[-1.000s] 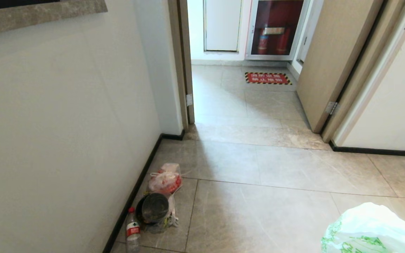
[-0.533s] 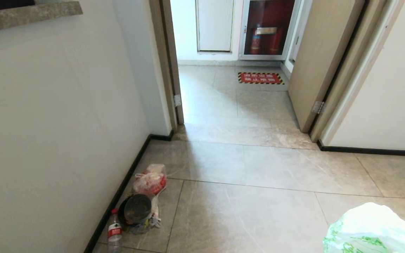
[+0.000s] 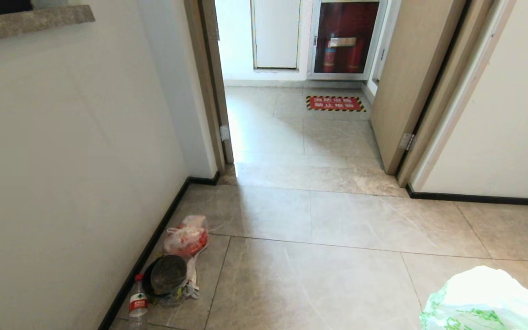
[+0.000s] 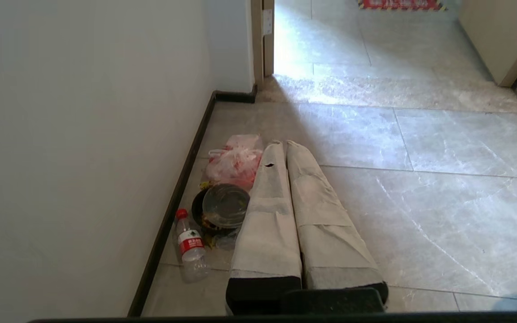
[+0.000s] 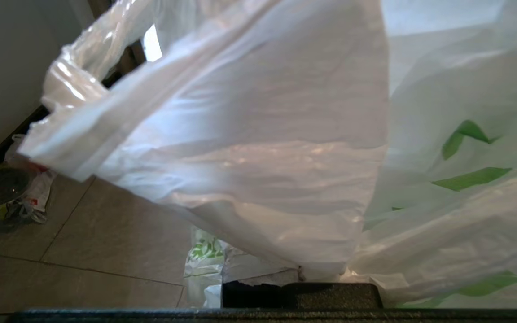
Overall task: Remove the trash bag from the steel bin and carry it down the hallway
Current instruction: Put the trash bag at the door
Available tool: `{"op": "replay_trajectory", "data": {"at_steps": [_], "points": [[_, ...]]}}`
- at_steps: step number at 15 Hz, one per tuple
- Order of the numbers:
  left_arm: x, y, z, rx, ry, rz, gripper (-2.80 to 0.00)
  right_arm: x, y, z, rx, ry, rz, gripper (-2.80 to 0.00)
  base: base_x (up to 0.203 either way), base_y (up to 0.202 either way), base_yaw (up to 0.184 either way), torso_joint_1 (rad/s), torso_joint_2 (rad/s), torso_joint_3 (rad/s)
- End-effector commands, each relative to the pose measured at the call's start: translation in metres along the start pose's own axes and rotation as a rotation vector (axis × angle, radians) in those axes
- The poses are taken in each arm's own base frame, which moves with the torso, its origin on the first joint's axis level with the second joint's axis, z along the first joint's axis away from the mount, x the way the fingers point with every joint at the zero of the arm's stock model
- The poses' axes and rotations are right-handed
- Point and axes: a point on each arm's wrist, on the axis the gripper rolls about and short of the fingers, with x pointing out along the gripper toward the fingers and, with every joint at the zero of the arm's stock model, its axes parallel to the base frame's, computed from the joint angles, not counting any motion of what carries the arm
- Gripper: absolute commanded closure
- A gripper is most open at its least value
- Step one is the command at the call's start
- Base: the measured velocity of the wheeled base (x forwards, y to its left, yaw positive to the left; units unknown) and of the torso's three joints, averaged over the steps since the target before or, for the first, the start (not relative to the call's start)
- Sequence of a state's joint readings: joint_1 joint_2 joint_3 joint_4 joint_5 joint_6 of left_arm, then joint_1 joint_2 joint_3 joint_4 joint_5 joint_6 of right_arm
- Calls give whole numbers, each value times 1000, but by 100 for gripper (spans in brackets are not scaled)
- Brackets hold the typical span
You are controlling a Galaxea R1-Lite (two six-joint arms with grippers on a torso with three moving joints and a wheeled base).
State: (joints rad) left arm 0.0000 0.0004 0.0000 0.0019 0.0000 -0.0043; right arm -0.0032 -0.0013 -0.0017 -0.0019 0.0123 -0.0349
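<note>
right wrist view: the trash bag (image 5: 258,148) hangs draped over the right pincer (image 5: 301,287), clamped shut on it. beyond, doorway (image 3: 291,91) and floor litter (image 3: 172,270) slid left: base is turning, carry underway. left pincer (image 4: 285,148) together.

Pale walls (image 3: 62,151) with a dark baseboard (image 3: 154,247) are flanking glossy beige floor tiles (image 3: 319,275). Daylight is spilling through an open doorway (image 3: 287,91), a wooden door (image 3: 406,78) is standing ajar, and a red floor sign (image 3: 335,103) is lying before a glass cabinet (image 3: 344,39).
</note>
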Motion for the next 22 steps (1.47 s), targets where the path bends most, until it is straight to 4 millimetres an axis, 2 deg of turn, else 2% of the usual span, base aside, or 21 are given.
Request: {"op": "replay_trajectory", "data": {"at_steps": [1,9,22], "points": [[0,0,0,0,1,0,0,-3,0,-1,0,-40,0,0,150,-3,-3,6,1,-1],[0,0,0,3,-1,0,0,-3,0,-2,-6,-34,2,0,177,0,3,2,2,2],[0,0,0,3,-1,0,0,-3,0,-1,-4,-40,0,0,0,0,0,0,0,0]]}}
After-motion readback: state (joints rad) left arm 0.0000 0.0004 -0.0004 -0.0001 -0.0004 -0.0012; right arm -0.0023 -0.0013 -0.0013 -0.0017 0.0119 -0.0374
